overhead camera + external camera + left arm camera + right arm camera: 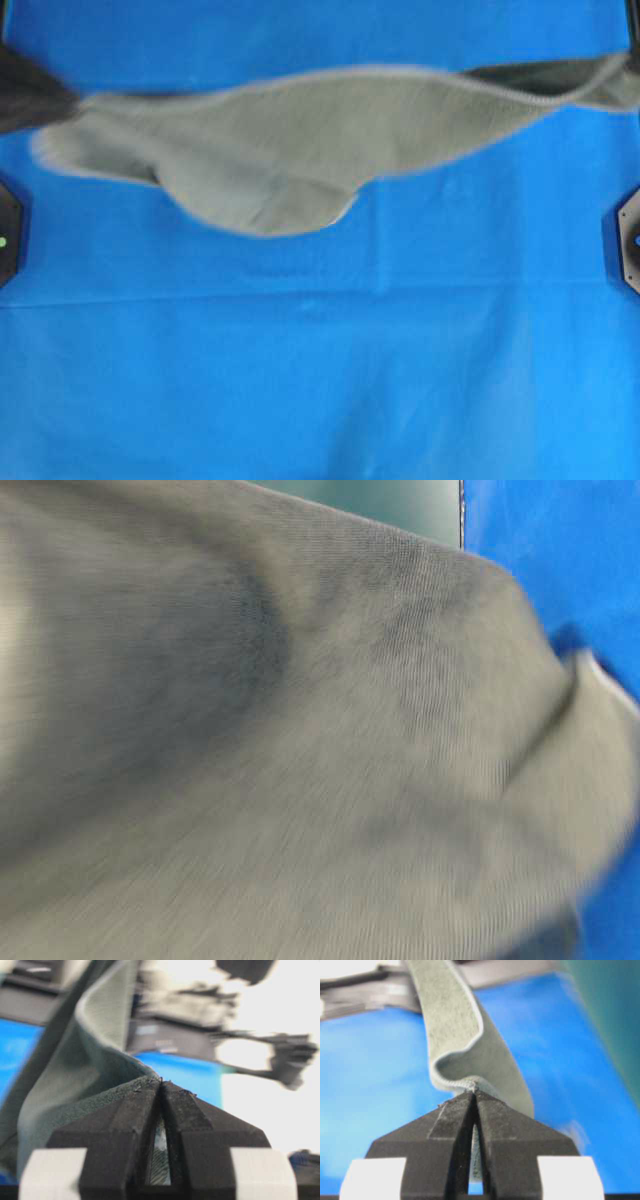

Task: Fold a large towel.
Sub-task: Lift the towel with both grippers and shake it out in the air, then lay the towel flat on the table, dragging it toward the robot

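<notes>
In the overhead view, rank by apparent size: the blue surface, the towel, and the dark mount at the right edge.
1. Blue surface, fills most of the frame.
2. Towel, stretched across the upper part; being lifted toward the camera may inflate its apparent size.
3. Dark mount, a small piece cut off by the right edge.

The blue worktop (320, 380) is seen from straight above in the overhead view. The table-level view is set low and so near that it is almost filled by the large towel (300, 760). Each wrist view is aimed forward along its own claw, left claw (161, 1082) and right claw (473, 1091). The towel is shared by all four views.
</notes>
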